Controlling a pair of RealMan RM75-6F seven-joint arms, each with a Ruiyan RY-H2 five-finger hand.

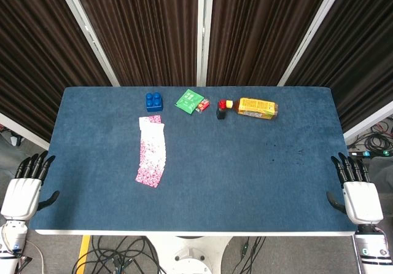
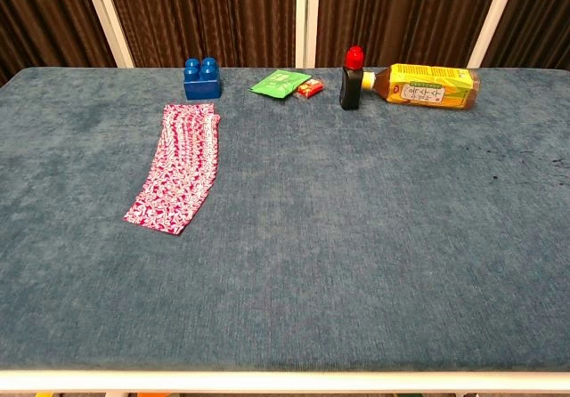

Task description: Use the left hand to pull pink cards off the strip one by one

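A strip of overlapping pink patterned cards [image 1: 151, 152] lies on the blue table, running from near the blue block toward the front left; the chest view shows the card strip [image 2: 179, 166] at left. My left hand [image 1: 26, 187] hangs off the table's left front corner, fingers straight and apart, holding nothing, well to the left of the cards. Off the right front corner my right hand [image 1: 356, 191] is likewise open and empty. Neither hand appears in the chest view.
Along the back of the table [image 1: 245, 169] stand a blue block [image 1: 153, 101], a green packet [image 1: 190, 100], a small red item [image 1: 202, 106], a dark red-capped bottle [image 1: 221, 109] and a yellow bottle [image 1: 257, 108] on its side. Cables lie on the floor in front.
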